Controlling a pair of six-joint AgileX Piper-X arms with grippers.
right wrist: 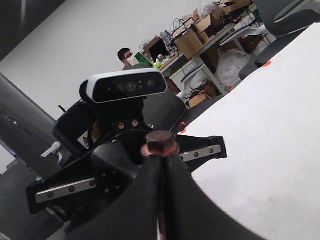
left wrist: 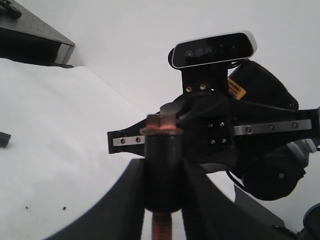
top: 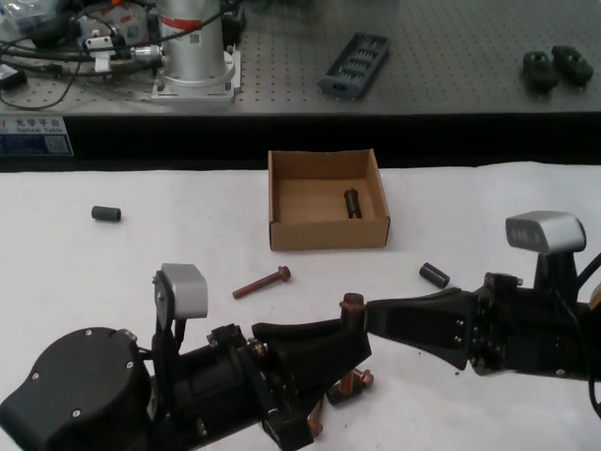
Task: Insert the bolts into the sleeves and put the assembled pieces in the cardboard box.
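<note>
Left pincer (left wrist: 163, 175) clamped on sleeve (left wrist: 162, 160) | right pincer (right wrist: 161, 162) shut, empty | cardboard box (top: 329, 233) holds one assembled piece (top: 352, 202)

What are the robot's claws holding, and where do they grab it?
Left gripper clamps the black cylindrical sleeve by its sides; right gripper is shut and holds nothing.

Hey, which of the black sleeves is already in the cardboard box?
The bolted sleeve lying inside the cardboard box. The left bare sleeve and right bare sleeve lie outside it; the held sleeve is in the left gripper.
</note>
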